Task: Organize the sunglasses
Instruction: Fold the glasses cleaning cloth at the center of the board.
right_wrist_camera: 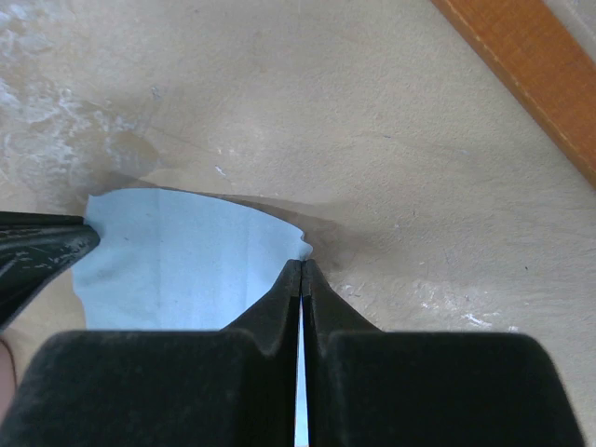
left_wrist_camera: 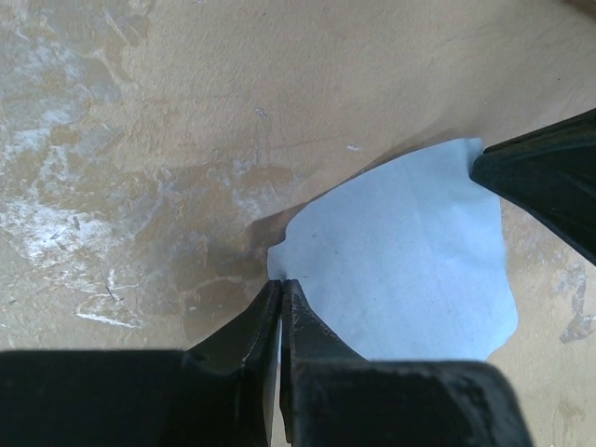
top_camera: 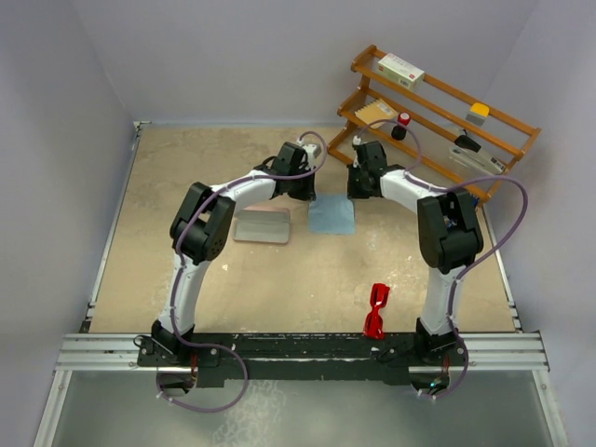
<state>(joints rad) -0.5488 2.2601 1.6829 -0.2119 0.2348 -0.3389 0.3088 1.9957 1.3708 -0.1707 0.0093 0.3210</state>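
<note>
The red sunglasses (top_camera: 376,310) lie on the table near the right arm's base, far from both grippers. A light blue cloth (top_camera: 332,216) sits at mid-table. My left gripper (top_camera: 311,196) is shut on the cloth's far left corner. In the left wrist view the closed tips (left_wrist_camera: 281,282) pinch the raised cloth (left_wrist_camera: 410,261) edge. My right gripper (top_camera: 359,196) is shut on the far right corner. Blue cloth (right_wrist_camera: 177,265) shows between its closed tips (right_wrist_camera: 304,263). The pink case (top_camera: 263,225) lies left of the cloth.
A wooden rack (top_camera: 438,116) with a box and small items stands at the back right, close behind the right gripper; its rail (right_wrist_camera: 521,65) shows in the right wrist view. White walls enclose the table on three sides.
</note>
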